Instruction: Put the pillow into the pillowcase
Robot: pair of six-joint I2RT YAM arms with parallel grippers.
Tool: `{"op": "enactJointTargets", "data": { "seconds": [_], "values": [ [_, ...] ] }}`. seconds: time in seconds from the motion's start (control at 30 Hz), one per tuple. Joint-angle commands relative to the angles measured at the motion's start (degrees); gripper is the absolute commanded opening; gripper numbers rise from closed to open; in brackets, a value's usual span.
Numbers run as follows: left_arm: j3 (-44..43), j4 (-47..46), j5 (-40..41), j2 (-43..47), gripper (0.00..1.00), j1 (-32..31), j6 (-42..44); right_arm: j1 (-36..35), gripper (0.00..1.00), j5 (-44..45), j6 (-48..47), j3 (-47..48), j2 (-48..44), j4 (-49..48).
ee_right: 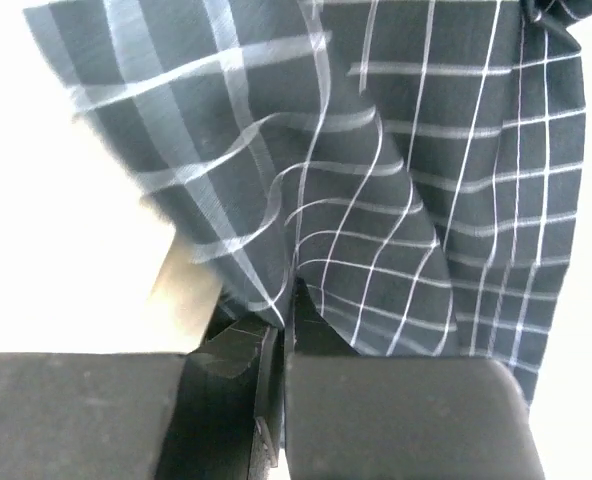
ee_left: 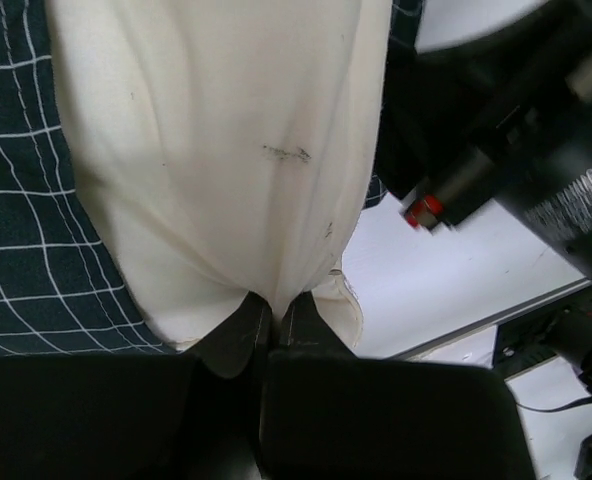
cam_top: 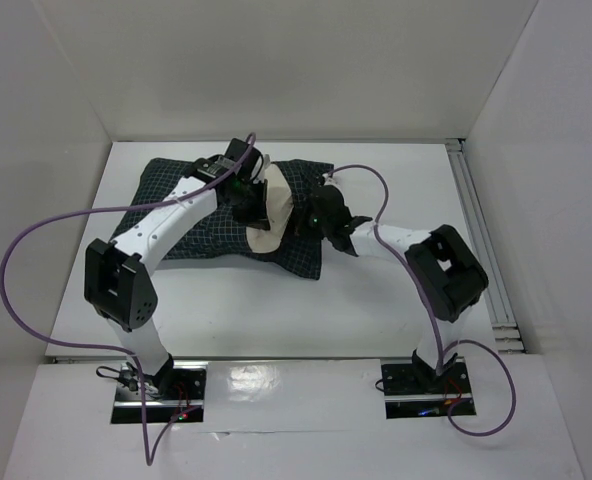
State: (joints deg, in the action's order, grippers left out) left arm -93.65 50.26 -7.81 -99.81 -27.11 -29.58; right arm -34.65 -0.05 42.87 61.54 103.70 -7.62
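The dark checked pillowcase [cam_top: 181,195] lies at the back middle of the table. The cream pillow [cam_top: 273,215] shows at its right part, with checked cloth on both sides of it. My left gripper [cam_top: 244,200] is shut on a pinch of the pillow [ee_left: 226,150] at its near edge; its fingers [ee_left: 238,330] hold a fold of cream fabric. My right gripper [cam_top: 321,222] is shut on the pillowcase [ee_right: 376,180] at its right end and holds the cloth lifted; its fingers [ee_right: 311,325] grip the checked edge.
White walls stand at the left, back and right. A metal rail [cam_top: 481,240] runs along the table's right side. Purple cables [cam_top: 16,290] loop from both arms. The right arm's black body [ee_left: 516,130] sits close beside the pillow.
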Motion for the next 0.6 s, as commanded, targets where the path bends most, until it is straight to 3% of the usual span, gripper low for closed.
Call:
{"op": "enactJointTargets", "data": {
  "seconds": [0.0, 0.2, 0.57],
  "values": [
    [-2.33, -6.22, -0.63, 3.48, 0.00, 2.32, -3.81, -0.41, 0.00, -2.30, -4.54, -4.13, -8.32, -2.84],
    [1.17, -10.34, 4.73, 2.43, 0.00, 2.33, -9.51, -5.23, 0.00, -13.55, -12.89, -6.43, -19.93, 1.20],
    [4.08, -18.88, 6.67, -4.77, 0.00, 0.57, -17.60, -13.68, 0.00, -25.16, -16.32, -0.29, -24.94, 2.08]
  ]
}}
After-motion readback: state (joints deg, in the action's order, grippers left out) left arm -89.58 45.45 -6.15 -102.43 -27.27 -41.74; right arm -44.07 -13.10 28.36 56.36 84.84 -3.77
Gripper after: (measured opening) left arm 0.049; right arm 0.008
